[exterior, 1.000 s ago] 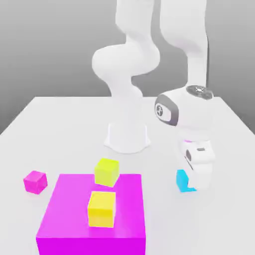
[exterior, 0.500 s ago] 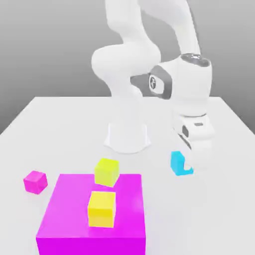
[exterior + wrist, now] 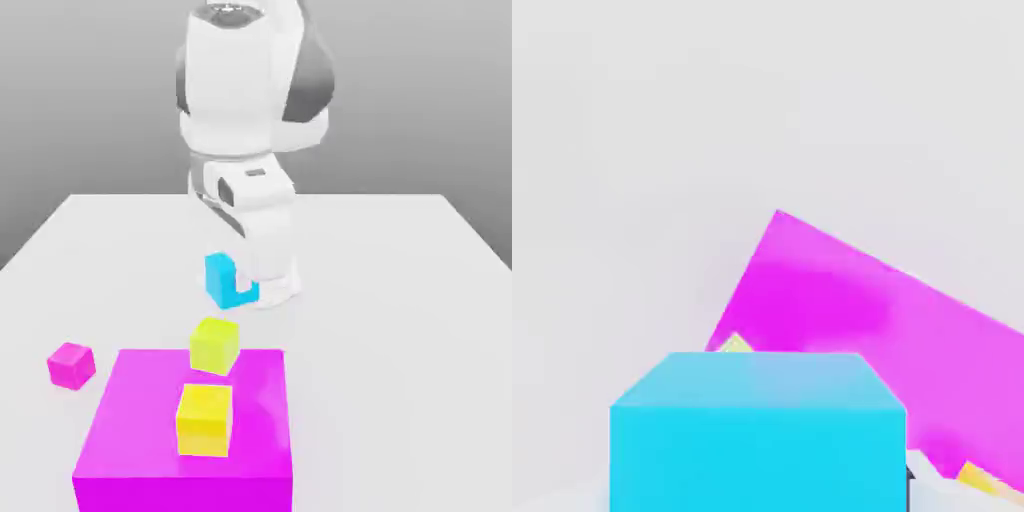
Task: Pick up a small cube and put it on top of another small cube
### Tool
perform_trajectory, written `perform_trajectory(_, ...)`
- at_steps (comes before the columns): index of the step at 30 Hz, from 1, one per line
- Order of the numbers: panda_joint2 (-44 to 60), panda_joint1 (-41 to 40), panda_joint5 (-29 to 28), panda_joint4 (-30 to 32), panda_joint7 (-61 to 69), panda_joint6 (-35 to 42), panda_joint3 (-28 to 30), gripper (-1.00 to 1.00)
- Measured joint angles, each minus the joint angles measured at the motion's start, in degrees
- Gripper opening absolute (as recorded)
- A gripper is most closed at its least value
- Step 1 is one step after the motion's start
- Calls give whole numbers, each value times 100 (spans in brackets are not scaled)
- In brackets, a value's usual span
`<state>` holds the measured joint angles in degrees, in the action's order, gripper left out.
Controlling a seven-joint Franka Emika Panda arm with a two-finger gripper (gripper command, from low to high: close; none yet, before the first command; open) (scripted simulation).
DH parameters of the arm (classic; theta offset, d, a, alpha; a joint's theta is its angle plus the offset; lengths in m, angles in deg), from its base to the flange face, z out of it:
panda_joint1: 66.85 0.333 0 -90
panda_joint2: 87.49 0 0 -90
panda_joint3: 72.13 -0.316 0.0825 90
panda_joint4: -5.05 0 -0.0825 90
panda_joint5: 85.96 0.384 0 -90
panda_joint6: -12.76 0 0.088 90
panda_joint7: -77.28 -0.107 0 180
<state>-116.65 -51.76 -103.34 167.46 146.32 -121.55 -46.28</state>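
Your gripper (image 3: pixel 244 286) has swung across toward the exterior view's left since the earlier frames, and the small cyan cube (image 3: pixel 219 282) has travelled with it. It was out on the exterior view's right, well to the side of the big magenta block (image 3: pixel 145 420); now you have it in front of the arm's base (image 3: pixel 288 285), beyond the block as the exterior view looks.

Your arm (image 3: pixel 228 90) has come round as well: its wrist section now stands almost upright in the middle of that view, hiding much of the links behind it. The hand (image 3: pixel 250 195) hangs below the wrist, pointing down, one side turned partly toward the camera.

You have the hand closed on the cyan cube, part of which is hidden behind a white finger. In the hand view the cube looms close, with one face and an adjoining side in sight and the magenta block past it.

The yellow-green cube (image 3: pixel 214 346) overlaps the block's far edge in the exterior view, and the cyan cube appears just above it there, the two apart. Your yellow cube (image 3: pixel 205 421) sits on top of the block, nearer the camera. Off to the exterior view's left, the small magenta cube (image 3: pixel 71 366) rests on the white table (image 3: pixel 400 380), beside the block and apart from it.
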Motion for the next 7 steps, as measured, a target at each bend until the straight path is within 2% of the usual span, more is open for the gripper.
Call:
perform_trajectory(4, 672, 78, -31, 220, 102, -886, 256, -100)
perform_trajectory(5, 768, 88, -33, 251, 111, -1014, 286, 100)
perform_trajectory(7, 768, 88, -33, 251, 111, -1014, 286, 100)
